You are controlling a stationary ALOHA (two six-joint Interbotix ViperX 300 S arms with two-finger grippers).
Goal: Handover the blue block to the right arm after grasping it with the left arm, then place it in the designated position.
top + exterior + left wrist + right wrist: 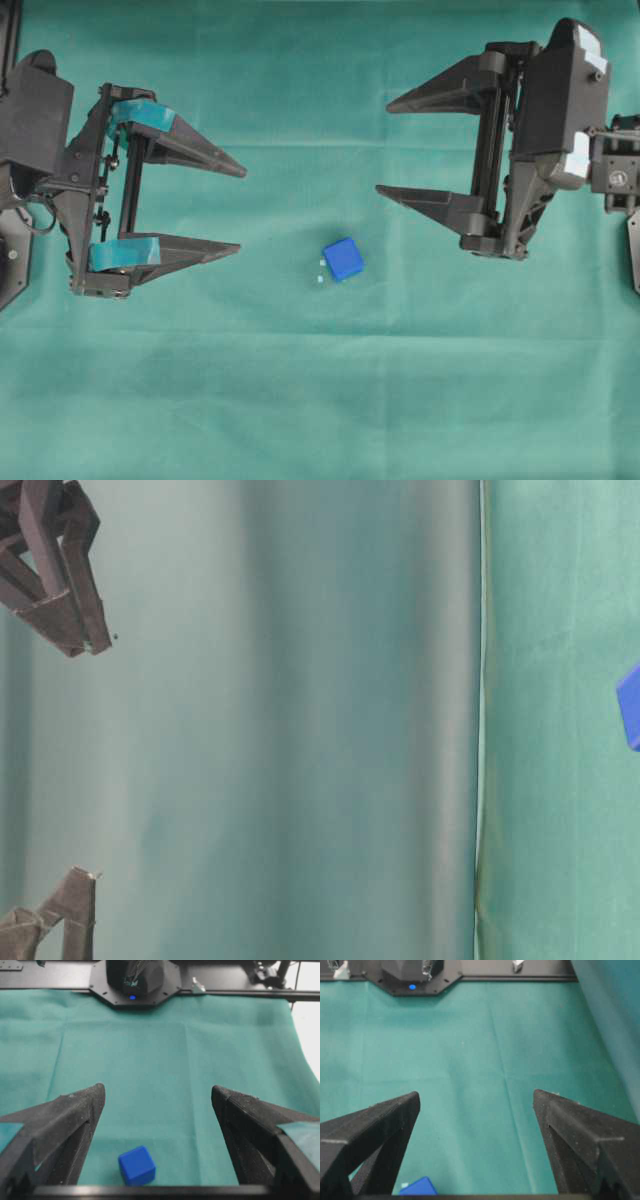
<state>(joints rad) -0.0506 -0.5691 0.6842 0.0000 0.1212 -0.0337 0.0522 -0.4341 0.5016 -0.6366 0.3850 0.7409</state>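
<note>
The blue block (pixel 343 259) lies on the green cloth near the middle, a small cube turned slightly askew. Two tiny white marks of the designated position (pixel 319 271) show just off its left side; any others are hidden. My left gripper (pixel 240 210), with teal pads at the finger bases, is open to the block's left and well apart from it. In the left wrist view the block (pixel 136 1165) sits low between the wide fingers of that gripper (pixel 158 1090). My right gripper (pixel 385 148) is open, up and to the right. Its wrist view shows the block's corner (pixel 418 1187) beside a white mark (pixel 404 1185).
Green cloth (pixel 320 400) covers the whole table. The opposite arm's black base (pixel 135 980) and a black rail stand at the far edge in each wrist view. The cloth's edge (pixel 300 1035) drops off at the right. Dark fingertips (pixel 70 630) show at the table-level view's left.
</note>
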